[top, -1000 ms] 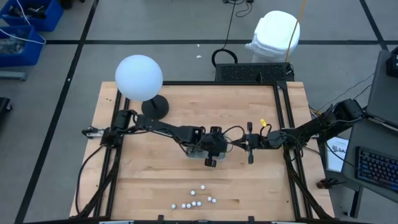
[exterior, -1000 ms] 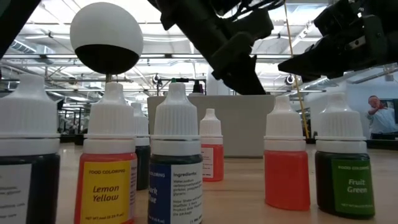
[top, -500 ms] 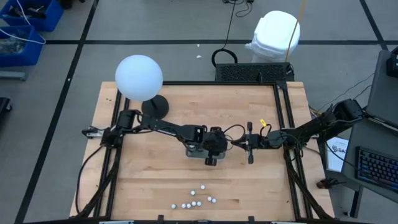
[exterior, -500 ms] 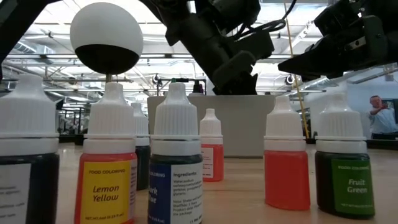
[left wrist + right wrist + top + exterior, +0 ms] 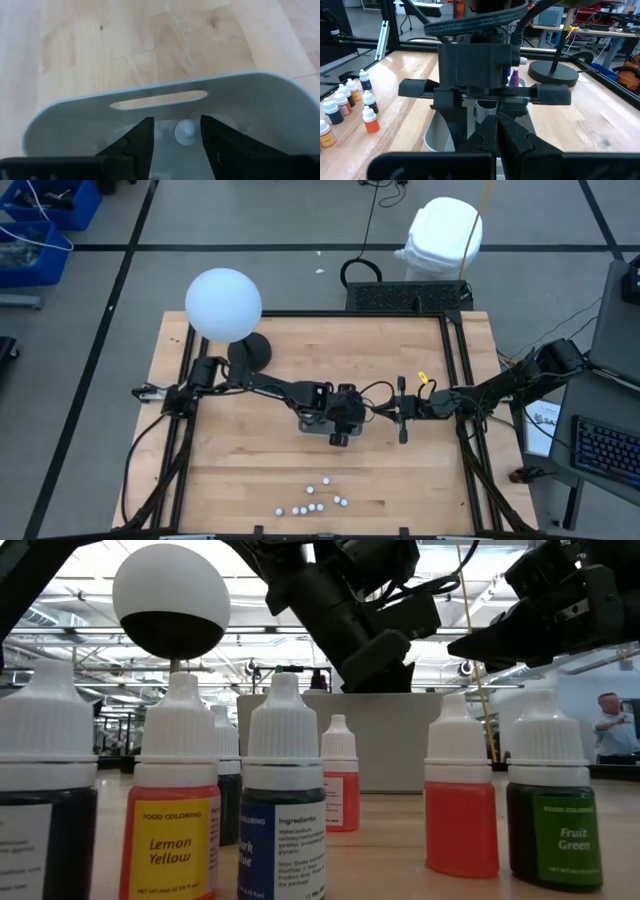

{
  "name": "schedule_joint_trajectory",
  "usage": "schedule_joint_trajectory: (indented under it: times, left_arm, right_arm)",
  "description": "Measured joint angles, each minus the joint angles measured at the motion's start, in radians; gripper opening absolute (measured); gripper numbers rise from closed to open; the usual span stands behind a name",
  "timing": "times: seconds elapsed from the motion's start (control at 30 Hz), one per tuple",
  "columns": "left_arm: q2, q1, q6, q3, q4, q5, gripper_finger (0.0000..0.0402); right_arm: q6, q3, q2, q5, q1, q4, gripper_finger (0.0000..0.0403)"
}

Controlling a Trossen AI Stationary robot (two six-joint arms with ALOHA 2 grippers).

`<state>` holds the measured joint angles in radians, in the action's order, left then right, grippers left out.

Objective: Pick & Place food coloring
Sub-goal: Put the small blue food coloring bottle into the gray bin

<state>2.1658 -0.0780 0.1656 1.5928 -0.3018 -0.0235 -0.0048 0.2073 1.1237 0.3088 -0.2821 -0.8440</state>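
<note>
Since the earlier frame, left gripper (image 5: 176, 136) has parted its fingers over the pale oval plastic bin (image 5: 322, 423) at the wooden table's (image 5: 250, 470) middle; a white-capped bottle (image 5: 185, 132) sits between them, apparently released. Right gripper (image 5: 496, 131): closed, empty, beside the bin. Remaining white-capped food coloring bottles (image 5: 315, 500): near front edge. Risk: withdrawing fingers may snag the bin and tip it.

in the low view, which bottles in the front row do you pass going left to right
Dark bottle cut off at the edge → Lemon Yellow bottle → dark blue bottle → orange-red bottle → Fruit Green bottle. The smaller bottles set farther back are left out.
</note>
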Motion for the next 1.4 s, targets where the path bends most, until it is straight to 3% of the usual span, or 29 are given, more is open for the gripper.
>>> schedule_joint_trajectory:
  times: [0.17, 0.37, 0.43, 0.53, 0.67, 0.87, 0.97, 1.1, 1.23, 1.4]
  left_arm:
    - [-0.058, -0.017, 0.048, 0.076, -0.075, -0.003, 0.0174]
    - [-0.206, -0.078, 0.122, 0.245, -0.356, -0.019, 0.0158]
    - [-0.273, -0.100, 0.114, 0.296, -0.470, -0.046, 0.0145]
    - [-0.398, -0.162, 0.016, 0.313, -0.606, -0.166, 0.0102]
    - [-0.577, -0.286, -0.159, 0.236, -0.696, -0.289, 0.0016]
    - [-0.859, -0.518, -0.533, -0.075, -0.666, -0.442, 0.0005]
    - [-0.936, -0.635, -0.704, -0.272, -0.579, -0.529, 0.0006]
    - [-0.977, -0.781, -0.700, -0.516, -0.374, -0.657, 0.0004]
    - [-0.963, -0.840, -0.535, -0.778, -0.026, -0.790, 0.0007]
    - [-0.936, -0.809, -0.257, -1.043, 0.524, -0.713, 0.0006]
  right_arm:
    - [-0.002, 0.000, 0.000, 0.000, 0.000, 0.001, 0.0002]
    - [-0.010, 0.000, 0.000, 0.000, 0.000, -0.021, 0.0002]
    - [-0.024, 0.000, -0.003, 0.000, 0.000, -0.029, 0.0002]
    - [-0.043, 0.000, -0.003, 0.000, 0.000, -0.058, 0.0002]
    - [-0.030, 0.000, -0.003, 0.000, 0.000, -0.096, 0.0002]
    - [-0.033, 0.000, -0.003, 0.000, -0.001, -0.117, 0.0002]
    - [-0.034, 0.000, -0.003, 0.000, -0.001, -0.117, 0.0002]
    - [-0.035, 0.000, -0.003, 0.000, -0.001, -0.126, 0.0002]
    - [-0.052, 0.000, -0.003, 0.001, 0.001, -0.131, 0.0002]
    - [-0.129, 0.000, -0.003, 0.002, 0.001, -0.179, 0.0002]
